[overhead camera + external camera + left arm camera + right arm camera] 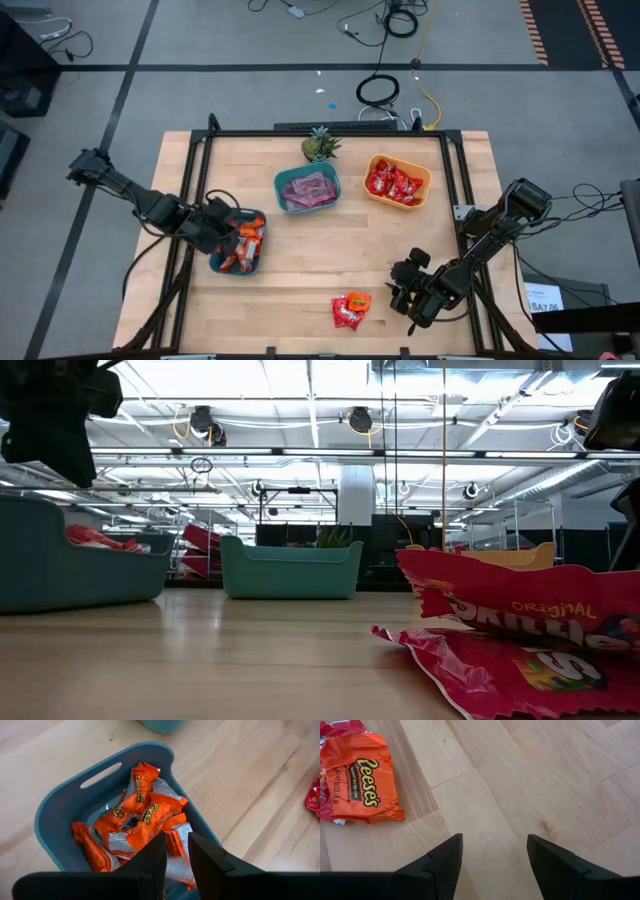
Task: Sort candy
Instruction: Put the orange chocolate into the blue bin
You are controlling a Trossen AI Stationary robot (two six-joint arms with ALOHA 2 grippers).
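Orange wrapped candies fill the dark blue bowl at the table's left. My left gripper hangs just above that pile, its fingers nearly together with nothing between them. Near the table's near edge lie one orange candy and red candies, flat on the wood. My right gripper is open and empty, low over bare wood to the right of them. The teal bowl holds pink-purple candies and the orange bowl holds red ones. My left gripper holds nothing between its two fingers, coming from above at a slant. The fingertips are over the candies in the blue bowl.
A small green pineapple-like plant stands at the far edge behind the teal bowl. A black frame runs around the table. Bare wood lies across the middle and between my right gripper and the loose candies. Red packets fill the low view's foreground.
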